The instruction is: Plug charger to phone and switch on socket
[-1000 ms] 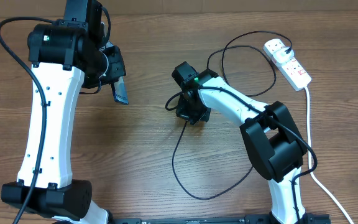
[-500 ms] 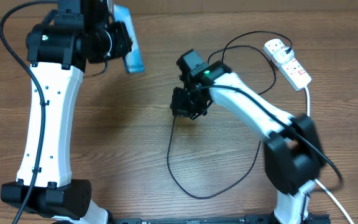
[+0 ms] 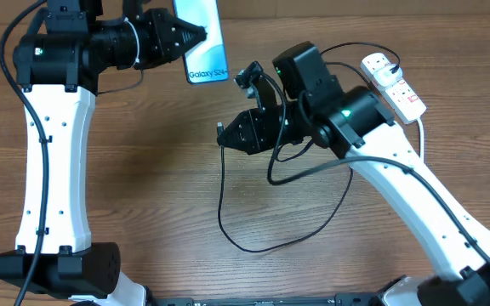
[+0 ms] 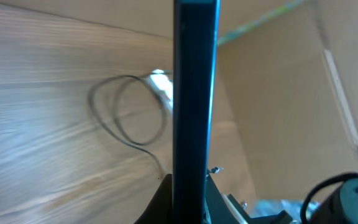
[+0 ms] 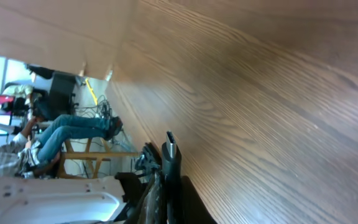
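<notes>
My left gripper [image 3: 179, 34] is shut on the phone [image 3: 201, 38] and holds it high above the table, blue screen up, "Galaxy" edge toward the right arm. In the left wrist view the phone [image 4: 194, 93] shows edge-on between the jaws [image 4: 191, 205]. My right gripper [image 3: 230, 134] is shut on the connector end of the charger [image 3: 224, 200], with the tip [image 5: 170, 144] sticking out past the jaws [image 5: 169, 186]. The black cable hangs in a loop down to the table and runs back to the socket [image 3: 394, 85] at the far right, where its white plug sits.
The socket's thick white lead [image 3: 422, 170] runs down the right side of the wooden table [image 3: 160, 187]. The charger's loose loops [image 4: 129, 112] lie near the socket. Both arms stand close together over the table's upper middle.
My left gripper has lifted the phone up and to the right, turning its screen upward. My right arm has risen and swung with the connector end toward the phone.
</notes>
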`<state>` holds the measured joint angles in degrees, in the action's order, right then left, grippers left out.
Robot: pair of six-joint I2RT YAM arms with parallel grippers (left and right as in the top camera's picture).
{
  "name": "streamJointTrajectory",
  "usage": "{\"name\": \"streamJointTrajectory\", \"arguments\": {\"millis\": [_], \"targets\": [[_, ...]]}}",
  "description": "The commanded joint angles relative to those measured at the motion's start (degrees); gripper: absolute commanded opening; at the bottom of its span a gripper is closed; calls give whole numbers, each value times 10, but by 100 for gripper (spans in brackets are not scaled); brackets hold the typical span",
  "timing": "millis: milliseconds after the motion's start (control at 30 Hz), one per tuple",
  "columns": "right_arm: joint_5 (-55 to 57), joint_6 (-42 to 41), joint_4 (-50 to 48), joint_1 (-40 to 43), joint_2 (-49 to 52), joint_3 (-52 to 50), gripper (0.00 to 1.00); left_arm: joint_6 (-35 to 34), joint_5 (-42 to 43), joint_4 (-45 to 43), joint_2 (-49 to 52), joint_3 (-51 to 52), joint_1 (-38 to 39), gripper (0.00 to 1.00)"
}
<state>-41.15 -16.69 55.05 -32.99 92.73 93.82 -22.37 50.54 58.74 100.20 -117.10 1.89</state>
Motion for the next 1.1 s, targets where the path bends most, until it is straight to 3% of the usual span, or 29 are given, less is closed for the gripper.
{"name": "streamJointTrajectory", "arguments": {"millis": [0,133,333,500,1067], "targets": [[-20,22,-8,0,-39,9,4,6,92,-5,-5,-3,0,4],[-20,22,-23,0,-50,9,4,45,188,-5,-5,-3,0,4],[-45,21,-61,0,-63,9,4,48,211,-5,-5,-3,0,4],[-45,9,-97,3,-70,9,4,61,286,-21,-4,-3,0,4],[-86,-28,-143,26,-72,10,4,61,290,-30,-4,-3,-1,4]]}}
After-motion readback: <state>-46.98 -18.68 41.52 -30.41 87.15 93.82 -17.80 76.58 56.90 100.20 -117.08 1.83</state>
